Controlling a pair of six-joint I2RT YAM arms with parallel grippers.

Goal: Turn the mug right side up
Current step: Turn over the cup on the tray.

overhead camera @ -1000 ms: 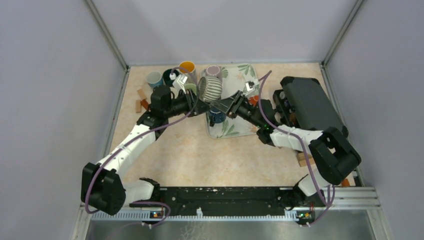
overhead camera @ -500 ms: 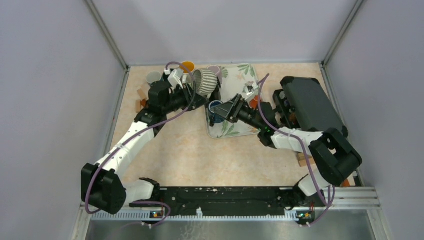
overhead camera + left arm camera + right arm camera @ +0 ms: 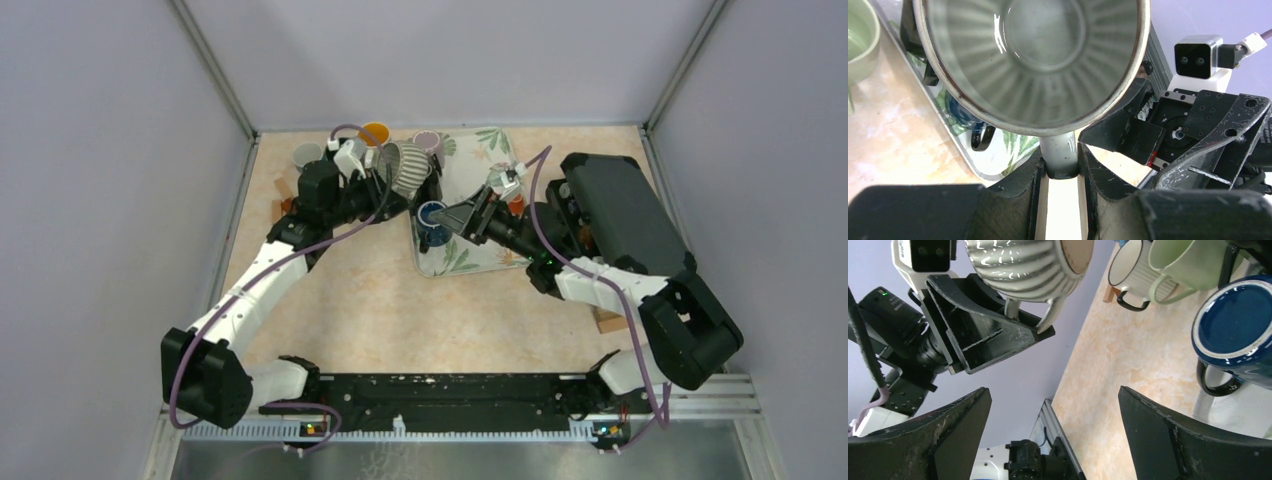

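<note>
Over the tray [image 3: 468, 256] edge, left jaws pinch the mug [image 3: 405, 168] handle.

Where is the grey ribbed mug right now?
Top view: the grey ribbed mug hangs over the far left edge of the floral tray, its handle clamped in the left hand, beside the blue mug.

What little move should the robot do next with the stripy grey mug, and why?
Probably roll the left wrist until the mug opens upward. The left end effector is clamped on its handle, and the mug hangs in the air tipped sideways. The right end effector is open and apart from it, so the left arm alone must finish the turn.
</note>
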